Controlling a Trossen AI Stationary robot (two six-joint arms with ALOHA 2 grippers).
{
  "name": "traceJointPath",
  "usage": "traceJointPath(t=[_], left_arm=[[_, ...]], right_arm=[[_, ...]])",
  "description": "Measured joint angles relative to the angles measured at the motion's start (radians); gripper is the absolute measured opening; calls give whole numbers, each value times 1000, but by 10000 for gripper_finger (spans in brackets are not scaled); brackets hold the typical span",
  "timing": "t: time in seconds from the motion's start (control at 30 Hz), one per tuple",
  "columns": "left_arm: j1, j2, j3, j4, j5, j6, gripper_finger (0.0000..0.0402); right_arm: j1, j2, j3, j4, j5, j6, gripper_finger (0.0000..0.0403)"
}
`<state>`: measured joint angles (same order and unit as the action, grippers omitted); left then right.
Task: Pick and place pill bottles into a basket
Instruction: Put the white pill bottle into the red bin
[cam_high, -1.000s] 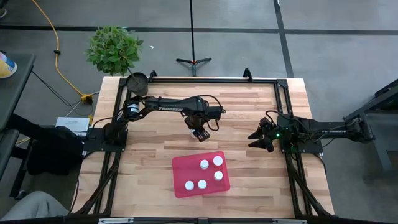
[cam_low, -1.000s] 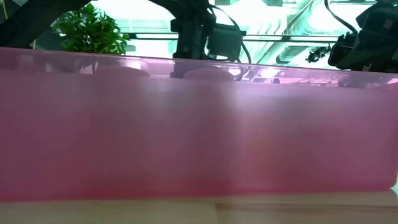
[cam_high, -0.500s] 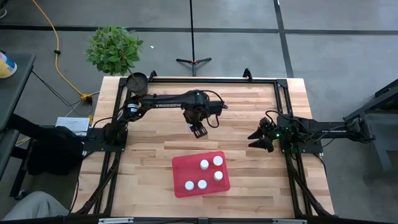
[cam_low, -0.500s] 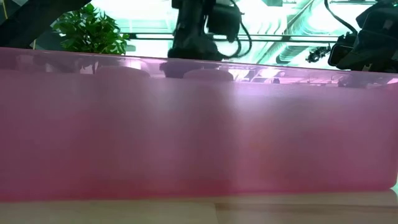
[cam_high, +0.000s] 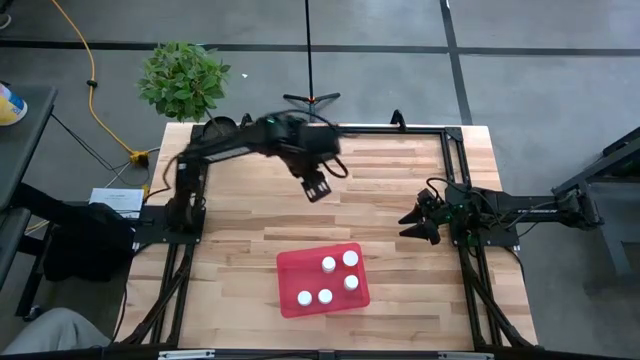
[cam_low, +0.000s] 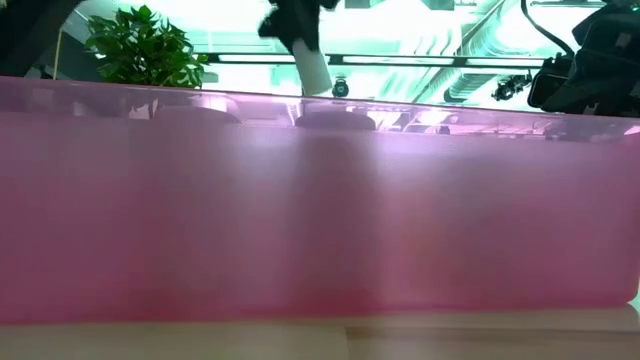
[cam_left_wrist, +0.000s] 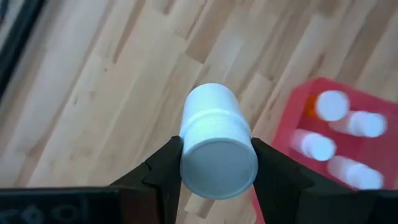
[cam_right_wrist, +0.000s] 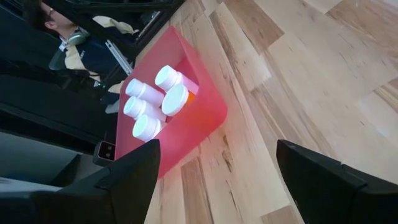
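Plastic, light and rigid, was my reading of the pill bottle (cam_left_wrist: 214, 146) clamped between the left gripper (cam_left_wrist: 214, 163) fingers: a small white cylinder with a ridged cap, pinched across that cap by both pads. The smooth round body looked slippery, so a hold on the ribbed cap, or square across the middle of the body, seemed the safest place to take it; a tilted pinch could let it squirt free. It seemed unlikely to break if dropped, though it would probably roll.

In the high view the left gripper (cam_high: 316, 187) hung above bare wood toward the far side of the table (cam_high: 400, 165), well apart from the red tray (cam_high: 290, 270) that lay near the front edge. Five white-capped bottles (cam_high: 351, 258) stood in that tray in the overhead picture, while the right wrist view showed them clustered (cam_right_wrist: 149, 102) with an orange body showing beside one cap. The right gripper (cam_high: 419, 222) waited at the table's right side with its fingers spread and nothing between them.

Compared with half a second before, the left arm had swung back and up toward the far left corner, blurred by motion, and the gripper had moved farther from the tray. In the low view the bottle (cam_low: 315, 72) now showed as a pale cylinder lifted above the tray wall (cam_low: 320, 200). The right arm had not moved.
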<state>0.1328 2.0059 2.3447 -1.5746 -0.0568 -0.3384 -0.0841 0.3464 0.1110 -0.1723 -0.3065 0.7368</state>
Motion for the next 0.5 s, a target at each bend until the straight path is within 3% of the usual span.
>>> traceJointPath(t=[0.5], left_arm=[[-56, -285, 0, 3, 266, -114, 194]], right_arm=[[0, 0, 0, 2, -4, 7, 312]])
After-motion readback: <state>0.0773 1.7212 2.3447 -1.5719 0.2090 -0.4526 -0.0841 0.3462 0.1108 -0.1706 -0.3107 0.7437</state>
